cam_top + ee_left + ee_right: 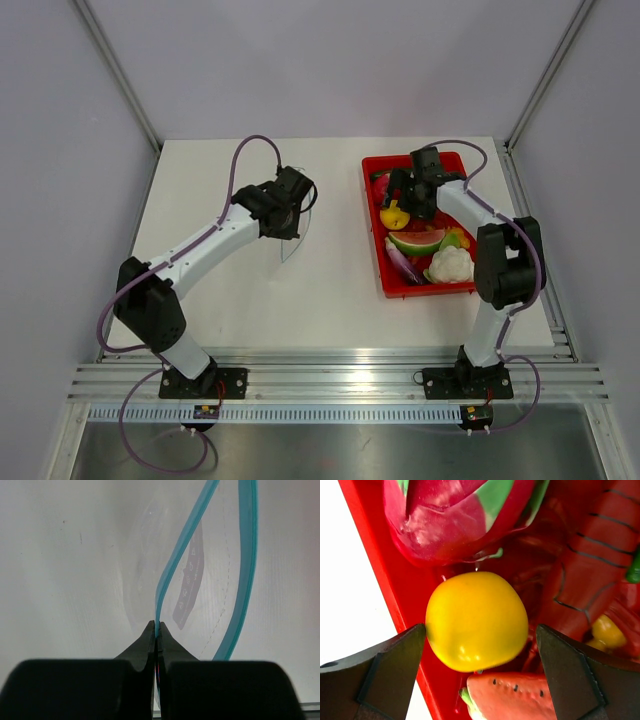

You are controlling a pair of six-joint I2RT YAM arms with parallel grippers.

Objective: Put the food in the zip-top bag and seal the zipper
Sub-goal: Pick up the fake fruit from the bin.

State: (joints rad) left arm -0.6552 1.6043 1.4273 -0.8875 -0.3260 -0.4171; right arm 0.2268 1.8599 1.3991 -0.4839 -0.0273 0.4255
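1. At the left, the left gripper (156, 630) is pinched tight on one lip of the zipper (175, 565). We see no gap between the jaws, only the teal strip running up out of them.
2. We judge that grip is chosen to keep the mouth open. The other lip bows away to the right, leaving a wide loop between the two strips.
3. The zip-top bag (296, 228) hangs from that gripper over the white table (220, 300), left of centre and well apart from the food. We cannot tell whether its lower corner touches the table.
4. Moving right, the red tray (372, 175) holds all the food, so nothing is in the bag yet.
5. The right gripper (405, 195) is down in the tray's far-left part with its jaws spread wide. One dark finger stands on either side of the yellow fruit (476, 620).
6. The fingers look close to the fruit but not clamped on it (the left one may be just brushing it). We read this as the moment before the first pick.
7. The tray wall runs right beside the left finger.
8. Just next to the fruit lie the watermelon wedge (512, 695) and a pink-and-green dragon fruit (455, 515). The purple eggplant (402, 265) and a cauliflower (450, 265) sit nearer the arm's base, waiting their turn.
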